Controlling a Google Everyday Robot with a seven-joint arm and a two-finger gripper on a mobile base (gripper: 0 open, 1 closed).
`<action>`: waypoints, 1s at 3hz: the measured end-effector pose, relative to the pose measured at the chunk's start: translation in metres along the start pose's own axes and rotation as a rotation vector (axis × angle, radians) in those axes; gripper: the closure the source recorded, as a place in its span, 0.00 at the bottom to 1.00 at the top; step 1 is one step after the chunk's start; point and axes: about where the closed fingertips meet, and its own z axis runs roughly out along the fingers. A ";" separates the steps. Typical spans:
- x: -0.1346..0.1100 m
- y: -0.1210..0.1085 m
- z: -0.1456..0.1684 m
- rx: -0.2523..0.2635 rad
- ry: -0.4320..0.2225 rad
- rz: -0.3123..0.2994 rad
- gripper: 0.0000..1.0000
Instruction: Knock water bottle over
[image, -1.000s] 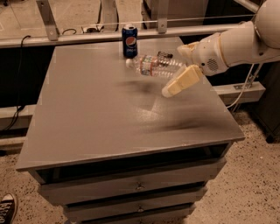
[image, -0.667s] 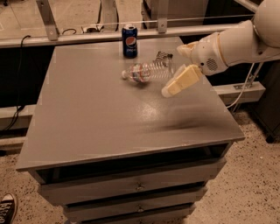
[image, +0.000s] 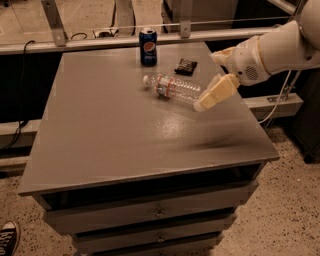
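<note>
The water bottle (image: 172, 87), clear ribbed plastic with a white cap and a white-and-red label band, lies on its side on the grey table (image: 125, 145). Its cap points left toward the back and its base points right. My gripper (image: 209, 98), cream-coloured on a white arm, reaches in from the right. Its tip hangs well above the table at the bottle's base end.
A blue Pepsi can (image: 148, 46) stands upright at the back of the table. A small dark packet (image: 185, 66) lies to the right of the can. The table has drawers below. A rail runs behind it. A shoe (image: 7, 238) shows at the bottom left.
The bottle has gone from tipping beside my gripper to lying flat on the table, with its base end swung toward the front. My gripper has hardly moved.
</note>
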 end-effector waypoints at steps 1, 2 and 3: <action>0.020 -0.013 -0.027 -0.002 -0.004 -0.019 0.00; 0.039 -0.029 -0.061 -0.030 -0.035 -0.071 0.00; 0.022 -0.037 -0.084 -0.014 -0.055 -0.122 0.00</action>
